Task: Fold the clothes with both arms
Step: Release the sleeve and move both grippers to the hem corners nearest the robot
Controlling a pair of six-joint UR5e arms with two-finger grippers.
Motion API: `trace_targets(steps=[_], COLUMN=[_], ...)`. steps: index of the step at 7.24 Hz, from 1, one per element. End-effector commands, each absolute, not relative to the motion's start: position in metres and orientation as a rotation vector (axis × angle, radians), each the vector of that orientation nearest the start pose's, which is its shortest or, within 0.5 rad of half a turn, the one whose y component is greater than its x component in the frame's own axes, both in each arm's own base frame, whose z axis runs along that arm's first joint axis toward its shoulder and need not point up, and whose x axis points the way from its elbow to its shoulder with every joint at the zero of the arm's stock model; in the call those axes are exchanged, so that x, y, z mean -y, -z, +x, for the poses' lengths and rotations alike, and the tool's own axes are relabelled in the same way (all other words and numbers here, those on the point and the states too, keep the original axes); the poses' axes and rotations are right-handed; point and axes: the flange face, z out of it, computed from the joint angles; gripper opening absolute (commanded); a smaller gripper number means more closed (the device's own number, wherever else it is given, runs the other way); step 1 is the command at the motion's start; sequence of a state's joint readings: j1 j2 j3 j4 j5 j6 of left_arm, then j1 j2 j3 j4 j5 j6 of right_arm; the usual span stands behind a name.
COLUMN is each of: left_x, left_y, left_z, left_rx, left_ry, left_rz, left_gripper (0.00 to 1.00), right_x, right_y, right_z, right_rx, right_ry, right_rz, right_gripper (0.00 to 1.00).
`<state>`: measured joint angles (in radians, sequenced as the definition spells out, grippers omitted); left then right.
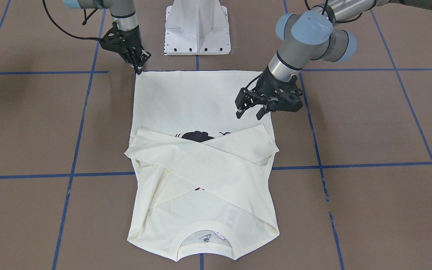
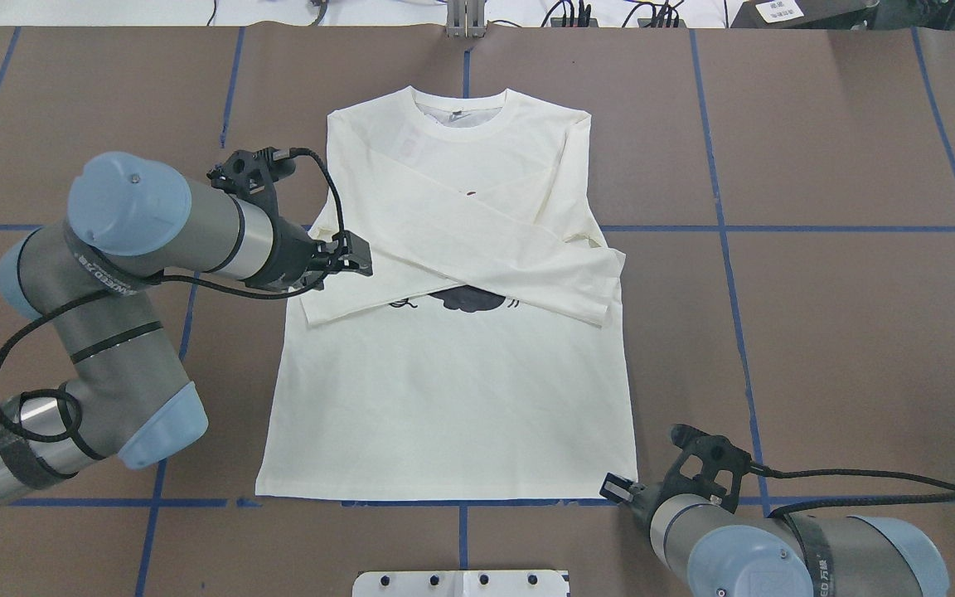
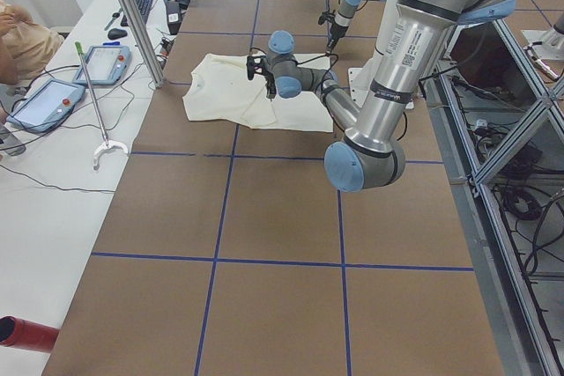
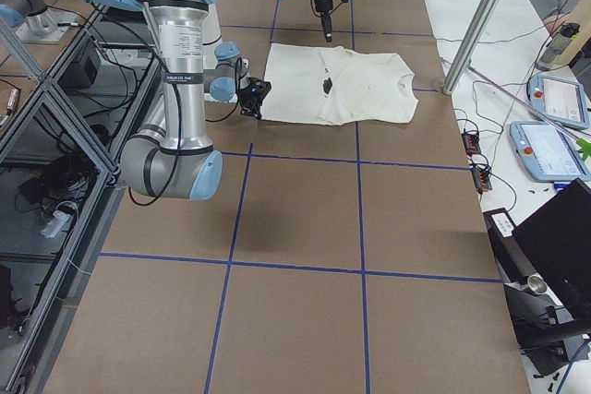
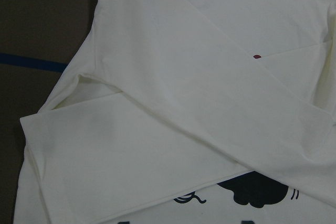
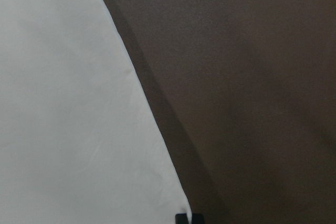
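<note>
Lower right, overhead view: right end effector (image 2: 613, 486) at T-shirt (image 2: 444, 406) hem corner, fingers nearly together; whether cloth gripped, cannot tell. T-shirt flat on desk (image 2: 826, 332), frame centre, sleeves (image 2: 486, 240) crossed over chest. Centre left: left end effector (image 2: 359, 254) wide open, empty, over side edge. Judged step: hem-to-collar fold. Next move calls for left reaching lower-left hem corner, then synchronised lift.

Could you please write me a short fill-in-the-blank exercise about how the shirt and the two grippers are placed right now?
1. On the T-shirt, the two sleeves lie ____ over the front.
2. The right gripper sits at a corner of the shirt's ____.
3. The left gripper has its jaws ____, over the shirt's side edge.
4. The tape lines on the table are ____ in colour.

Missing words: crossed; hem; open; blue.
</note>
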<state>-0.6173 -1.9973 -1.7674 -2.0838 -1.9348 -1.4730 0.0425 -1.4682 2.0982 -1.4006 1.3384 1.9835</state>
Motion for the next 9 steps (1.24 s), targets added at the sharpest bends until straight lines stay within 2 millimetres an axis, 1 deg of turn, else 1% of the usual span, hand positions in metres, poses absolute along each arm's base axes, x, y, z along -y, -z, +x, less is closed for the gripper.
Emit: trace_targets(steps=[1,2,3,4,6,7,8,9], left_x=[0.343,0.286,0.241,0.213,0.206,0.206,0.205,0.206], left_y=[-0.296,-0.323,-0.346,-0.358,-0.365,-0.366,-0.373,-0.373], left_z=[0.459,0.449,0.468,0.484,0.489,0.488,0.491,0.49], left_rx=[-1.143,-1.086,-1.032,-0.971,-0.927,-0.924,-0.899,-0.888], left_ry=[0.382,0.379,0.463,0.466,0.459,0.46,0.458,0.46], left_rz=[-0.03,-0.014,-0.068,-0.057,-0.058,-0.056,-0.054,-0.052], left_gripper=[0.7,0.7,0.67,0.66,0.65,0.65,0.65,0.65], right_x=[0.185,0.19,0.189,0.189,0.189,0.19,0.19,0.19], right_y=[-0.318,-0.316,-0.318,-0.319,-0.319,-0.32,-0.32,-0.319], right_z=[-0.468,-0.465,-0.466,-0.467,-0.467,-0.466,-0.466,-0.466], right_rx=[0.902,0.905,0.9,0.897,0.897,0.896,0.896,0.899], right_ry=[-0.536,-0.543,-0.541,-0.541,-0.541,-0.543,-0.543,-0.543], right_rz=[0.059,0.051,0.052,0.052,0.052,0.053,0.055,0.054], right_gripper=[0.0,0.0,0.0,0.0,0.0,0.0,0.0,0.0])
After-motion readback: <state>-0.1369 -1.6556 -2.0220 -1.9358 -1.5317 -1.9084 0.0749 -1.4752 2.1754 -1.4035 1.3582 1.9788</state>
